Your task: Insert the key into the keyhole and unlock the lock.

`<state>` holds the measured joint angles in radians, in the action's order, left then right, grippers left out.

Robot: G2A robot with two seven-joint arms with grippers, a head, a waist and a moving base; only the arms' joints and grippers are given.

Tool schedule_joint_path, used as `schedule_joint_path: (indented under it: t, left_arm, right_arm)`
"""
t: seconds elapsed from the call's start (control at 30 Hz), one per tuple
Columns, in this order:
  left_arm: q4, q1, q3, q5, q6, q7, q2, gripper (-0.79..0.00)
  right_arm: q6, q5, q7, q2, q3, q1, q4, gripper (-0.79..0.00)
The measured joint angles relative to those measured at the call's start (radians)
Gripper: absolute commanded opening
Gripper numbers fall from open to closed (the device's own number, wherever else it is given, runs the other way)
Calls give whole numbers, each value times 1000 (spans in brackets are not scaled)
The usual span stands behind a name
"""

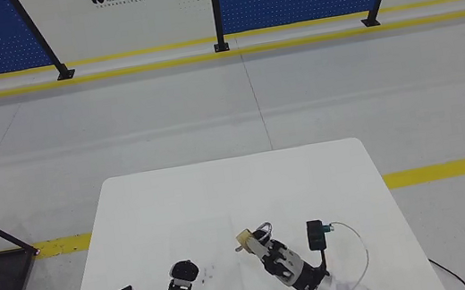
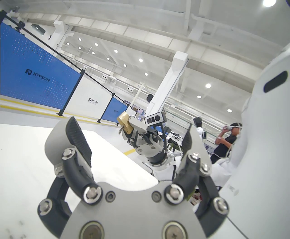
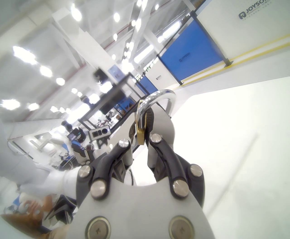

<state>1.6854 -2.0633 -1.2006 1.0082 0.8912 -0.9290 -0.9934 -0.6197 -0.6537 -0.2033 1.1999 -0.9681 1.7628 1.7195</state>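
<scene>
I am gripping the lock [image 2: 124, 122] by its brass body in my right hand [image 3: 148, 116], holding it above the bench [image 1: 221, 192] with its shackle [image 3: 158, 95] pointing back toward my wrist. What looks like the key [image 2: 121, 130] is sticking out of the lock's underside, so I am judging insertion done. My left hand [image 2: 131, 126] is hanging spread wide and empty, near the lock and facing it. I cannot tell whether the shackle is sprung; the turn is probably left to do.
</scene>
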Motion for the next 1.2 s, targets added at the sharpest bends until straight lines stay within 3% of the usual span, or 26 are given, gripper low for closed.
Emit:
schedule_joint_path:
  t: [0.17, 0.43, 0.8, 0.97, 1.2]
  left_arm:
    - [9, -47, -49, -141, 120, 127, 17, 0]
    - [-48, -27, 5, -230, 121, 121, 67, 0]
    - [-50, -26, 6, -231, 120, 122, 68, 0]
    - [-58, -30, -16, -311, 9, 206, 68, 0]
    - [22, -117, -102, -411, -176, 384, 81, 0]
  right_arm:
    - [-10, -39, 58, -4, -7, -28, -38, -785]
    - [28, -31, 108, 5, 30, -69, -126, -785]
    - [165, -76, 244, 16, 89, -108, -207, -785]
    - [210, -61, 295, 23, 101, -150, -251, -785]
    - [260, -65, 351, 23, 100, -171, -260, -785]
